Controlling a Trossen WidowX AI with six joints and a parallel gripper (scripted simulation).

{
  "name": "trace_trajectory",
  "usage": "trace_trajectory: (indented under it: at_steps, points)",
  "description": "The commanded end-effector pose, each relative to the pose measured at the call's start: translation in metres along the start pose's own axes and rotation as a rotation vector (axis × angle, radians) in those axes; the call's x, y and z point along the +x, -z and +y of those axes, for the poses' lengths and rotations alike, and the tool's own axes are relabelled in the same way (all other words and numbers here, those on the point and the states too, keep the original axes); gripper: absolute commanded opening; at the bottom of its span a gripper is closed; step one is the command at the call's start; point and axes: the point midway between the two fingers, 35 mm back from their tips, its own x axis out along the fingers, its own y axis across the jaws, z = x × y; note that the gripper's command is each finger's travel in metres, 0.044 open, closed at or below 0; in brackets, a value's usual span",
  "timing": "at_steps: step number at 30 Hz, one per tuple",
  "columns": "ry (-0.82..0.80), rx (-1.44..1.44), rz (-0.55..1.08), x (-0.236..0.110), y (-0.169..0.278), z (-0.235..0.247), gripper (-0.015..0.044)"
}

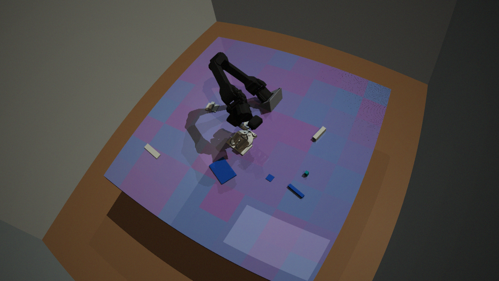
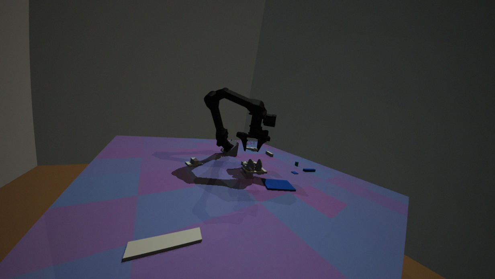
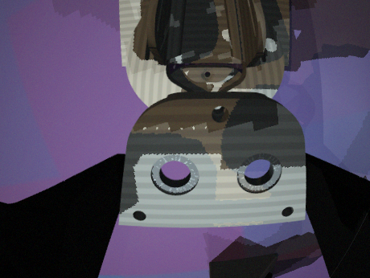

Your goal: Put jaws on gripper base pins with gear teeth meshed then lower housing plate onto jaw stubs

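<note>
Two ring-edged holes face up in the housing plate [image 1: 245,124] [image 2: 252,148] [image 3: 181,209], which the gripper [image 1: 245,124] [image 2: 251,149] [image 3: 213,164] clasps by its side edges, fingers well spread; the plate hangs above the table, near the gripper base [image 1: 241,142] [image 2: 254,170] [image 3: 138,86] and apart from it in the exterior view. Both jaws appear to be on that base already, standing side by side; whether their teeth mesh I cannot tell, nor can I make out the stubs for certain. Lowering the plate looks to be the step in hand; the next move calls for carrying it over the jaws, matching its two holes to the stubs, then bringing it down level before the fingers part; a small error in turn could catch one hole's rim and leave the plate tilted.
</note>
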Motion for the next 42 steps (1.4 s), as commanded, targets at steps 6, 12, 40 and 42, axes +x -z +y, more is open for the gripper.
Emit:
trace_trajectory:
  at_steps: [6, 12, 40, 42]
  points:
    - [0.001, -0.006, 0.004, 0.001, 0.001, 0.000, 0.0351]
    - [0.001, -0.006, 0.004, 0.001, 0.001, 0.000, 0.0351]
    - [0.000, -0.005, 0.004, 0.026, 0.000, 0.000, 0.0351]
    - [0.000, -0.004, 0.004, 0.029, 0.000, 0.000, 0.0351]
